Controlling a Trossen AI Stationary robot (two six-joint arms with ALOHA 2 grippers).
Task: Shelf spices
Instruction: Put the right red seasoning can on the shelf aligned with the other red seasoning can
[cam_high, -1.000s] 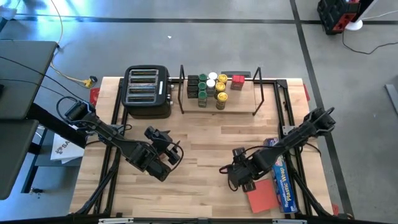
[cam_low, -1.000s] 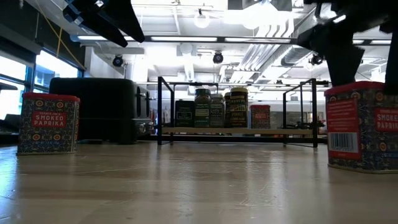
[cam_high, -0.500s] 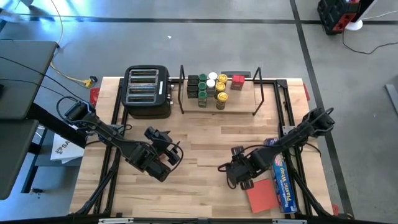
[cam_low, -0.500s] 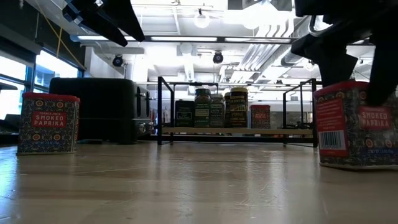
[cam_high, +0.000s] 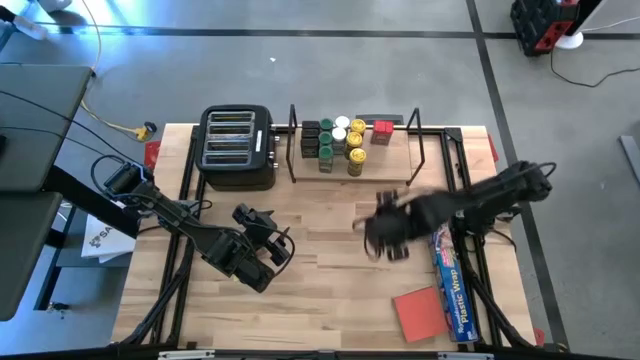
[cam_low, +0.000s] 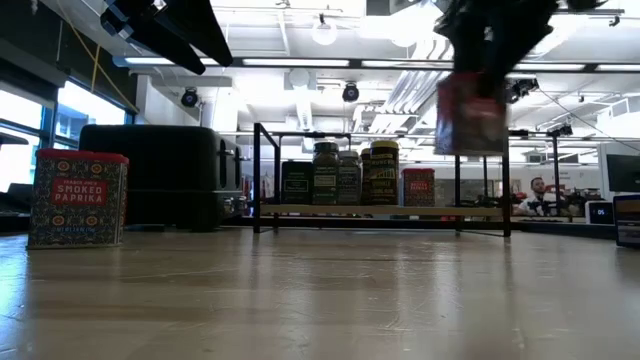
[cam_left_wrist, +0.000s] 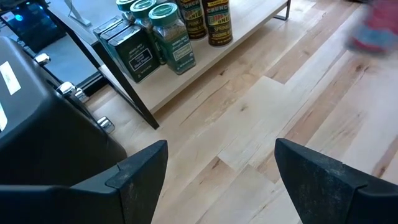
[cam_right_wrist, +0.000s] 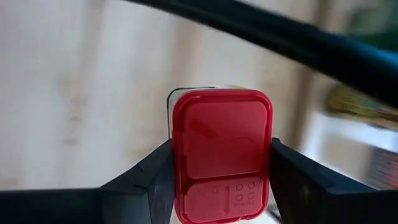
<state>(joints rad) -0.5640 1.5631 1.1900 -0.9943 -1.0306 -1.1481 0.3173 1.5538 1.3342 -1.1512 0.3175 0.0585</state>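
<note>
Right fingers (cam_right_wrist: 217, 180) pinch a red tin (cam_right_wrist: 221, 152) by its sides, upright, above the bench's middle, with the shelf (cam_high: 395, 172) toward the far edge. Left fingers (cam_left_wrist: 221, 174) hang spread over the bench's left; another tin (cam_low: 77, 198) stands on the bench.

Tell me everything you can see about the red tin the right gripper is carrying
The red tin is a square spice tin with rounded corners and a flat red plastic lid with moulded marks. It looks like the smoked paprika tin on the table, though its label is blurred. The right gripper is clamped on two opposite sides just under the lid. It hangs upright in the air, clear of the table, in front of the shelf. Nothing else touches it.
</note>
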